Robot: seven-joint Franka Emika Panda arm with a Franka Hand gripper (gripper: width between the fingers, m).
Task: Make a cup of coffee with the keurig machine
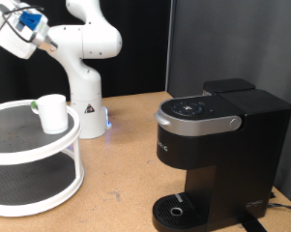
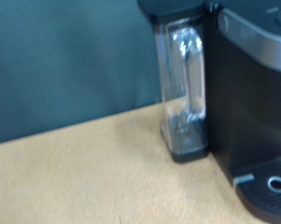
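The white cup (image 1: 51,112) stands upright on the top tier of a round white two-tier stand (image 1: 14,145) at the exterior view's left. A small green-topped thing (image 1: 35,103) peeks out beside it. The black keurig machine (image 1: 218,145) stands at the exterior view's right, lid down, with its grey handle (image 1: 198,121) and round drip tray (image 1: 174,207) facing left. My gripper (image 1: 12,34) is raised high at the exterior view's top left, above the stand and far from the cup. The wrist view shows the machine's clear water tank (image 2: 185,84) and dark body (image 2: 252,93), but no fingers.
The robot's white base (image 1: 85,116) stands behind the stand on the wooden table (image 1: 116,164). A dark curtain backs the scene. A cable (image 1: 280,205) trails at the machine's right.
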